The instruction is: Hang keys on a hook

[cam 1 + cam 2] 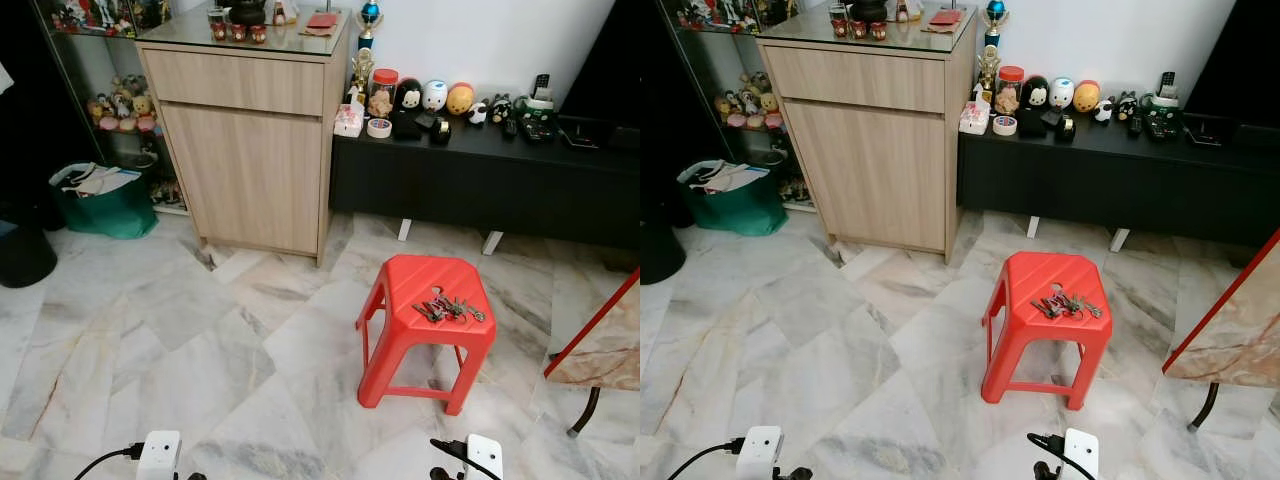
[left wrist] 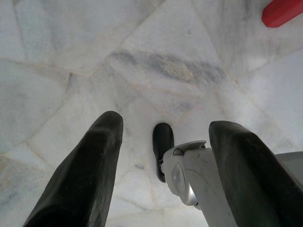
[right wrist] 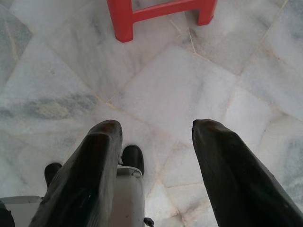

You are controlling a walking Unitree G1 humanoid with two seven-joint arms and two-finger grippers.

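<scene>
Keys [image 1: 450, 308] lie on the red stool [image 1: 405, 281]. Left gripper [image 2: 163, 137] and right gripper [image 3: 154, 130] hang spread wide, both empty, over marble floor [image 1: 200, 340].

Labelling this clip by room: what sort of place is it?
Likely a home living room: a marble floor, a wooden cabinet beside a low black console lined with figurines, and a red stool bearing keys.

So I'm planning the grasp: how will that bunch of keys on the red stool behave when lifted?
The bunch of metal keys lies splayed across the red plastic stool, so it will probably dangle and swing loosely. Being thin and flat, the keys may slip from a pinch. The light-looking stool might shift if pressed.
</scene>
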